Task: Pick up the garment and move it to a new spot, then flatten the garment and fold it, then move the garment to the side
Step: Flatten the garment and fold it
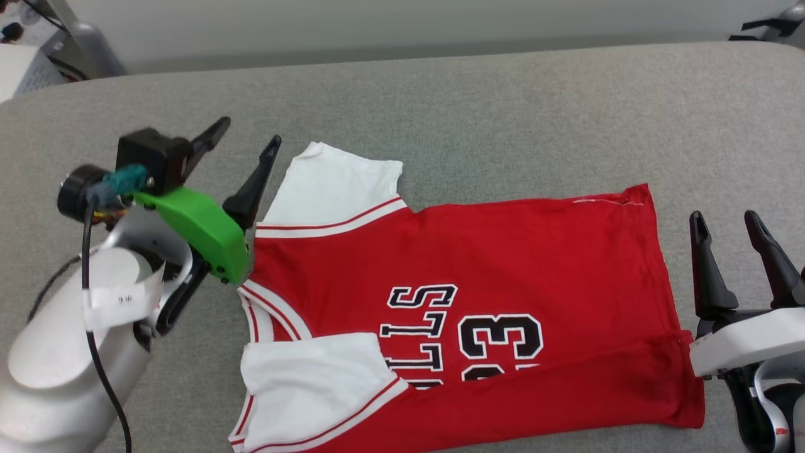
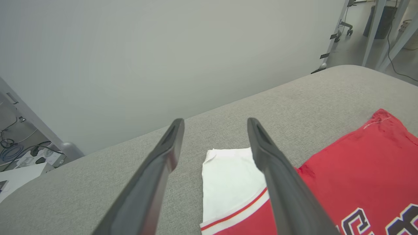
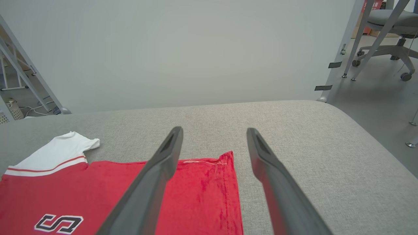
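Both jaws stand wide and empty: the left gripper (image 1: pixel 246 136) hangs just off the jersey's (image 1: pixel 503 258) collar end, the right gripper (image 1: pixel 724 221) just off its hem end. The jersey lies spread on the grey pad (image 1: pixel 503 113), its near edge folded over.

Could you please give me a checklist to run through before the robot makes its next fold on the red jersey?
1. Left gripper open and empty, next to the far sleeve: ok.
2. Right gripper open and empty, next to the hem: ok.
3. Jersey lying smooth on the gray cushion: ok.
4. Near sleeve folded in over the chest: ok.
5. Far sleeve folded in: not ok, it lies spread out.
6. Near edge of the jersey fully on the cushion: cannot tell, the head view cuts it off.
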Controlling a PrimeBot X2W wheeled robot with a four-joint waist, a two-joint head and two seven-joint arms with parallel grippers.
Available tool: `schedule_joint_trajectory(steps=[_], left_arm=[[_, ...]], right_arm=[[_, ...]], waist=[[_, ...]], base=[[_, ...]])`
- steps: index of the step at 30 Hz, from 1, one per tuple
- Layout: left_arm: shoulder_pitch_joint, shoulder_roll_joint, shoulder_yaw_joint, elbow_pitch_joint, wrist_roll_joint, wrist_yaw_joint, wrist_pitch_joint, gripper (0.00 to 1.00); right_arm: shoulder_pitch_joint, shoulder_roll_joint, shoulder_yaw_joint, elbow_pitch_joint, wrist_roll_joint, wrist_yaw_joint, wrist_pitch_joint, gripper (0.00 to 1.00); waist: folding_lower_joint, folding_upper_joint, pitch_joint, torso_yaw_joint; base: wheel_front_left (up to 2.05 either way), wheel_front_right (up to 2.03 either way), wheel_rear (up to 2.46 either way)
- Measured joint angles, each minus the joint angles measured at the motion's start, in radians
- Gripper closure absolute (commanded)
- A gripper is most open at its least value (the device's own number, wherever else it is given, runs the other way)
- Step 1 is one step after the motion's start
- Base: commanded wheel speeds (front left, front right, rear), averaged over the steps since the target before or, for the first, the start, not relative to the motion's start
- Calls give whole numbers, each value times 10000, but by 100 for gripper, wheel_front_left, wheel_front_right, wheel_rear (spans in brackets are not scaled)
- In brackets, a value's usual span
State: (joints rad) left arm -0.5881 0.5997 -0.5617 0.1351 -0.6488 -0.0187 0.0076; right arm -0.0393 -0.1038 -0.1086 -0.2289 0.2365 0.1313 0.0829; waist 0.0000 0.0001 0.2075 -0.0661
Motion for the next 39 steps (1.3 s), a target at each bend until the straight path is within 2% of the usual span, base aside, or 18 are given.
schedule_joint_trajectory(steps=[7,10,13,18,28,29,30,31,34,39], left_arm=[[-2259,297,-855,1567,-192,-878,3085,0],[-2842,297,-1160,2102,-853,-1020,4376,0],[-3359,368,-1469,2543,-1060,-1062,5260,0],[-3937,408,-1724,3241,-1444,-1087,5822,0],[-4787,299,-1774,4815,-1622,-1091,5653,0],[-4841,282,-1751,4945,-1622,-1085,5580,5],[-4907,253,-1732,5110,-1622,-1076,5515,71],[-4951,217,-1732,5262,-1630,-1076,5497,100],[-5015,109,-1766,5417,-1975,-1076,5756,100],[-4988,-171,-1708,5532,-2322,-1078,5584,100]], right_arm=[[-449,257,247,17,-40,0,-222,0],[-609,337,272,178,-35,0,-274,0],[-694,351,295,397,-42,0,-362,0],[-883,399,437,644,-17,0,-535,0],[-1132,428,639,918,48,0,-692,0],[-1140,428,642,932,48,0,-698,0],[-1152,430,650,949,48,0,-700,0],[-1162,430,650,972,48,0,-702,0],[-1166,431,637,1060,46,0,-702,0],[-1186,424,606,1172,44,0,-700,0]], waist=[[1,0,979,-475],[1,0,1366,-691],[1,0,1726,-903],[1,0,2229,-1240],[1,0,2865,-1804],[1,0,2893,-1832],[1,0,2922,-1861],[1,0,2942,-1881],[1,0,2916,-1861],[1,0,2782,-1721]], base=[[0,0,0],[0,0,0],[0,0,0],[0,0,0],[0,0,0],[0,0,0],[0,0,0],[0,0,0],[0,0,0],[0,0,0]])
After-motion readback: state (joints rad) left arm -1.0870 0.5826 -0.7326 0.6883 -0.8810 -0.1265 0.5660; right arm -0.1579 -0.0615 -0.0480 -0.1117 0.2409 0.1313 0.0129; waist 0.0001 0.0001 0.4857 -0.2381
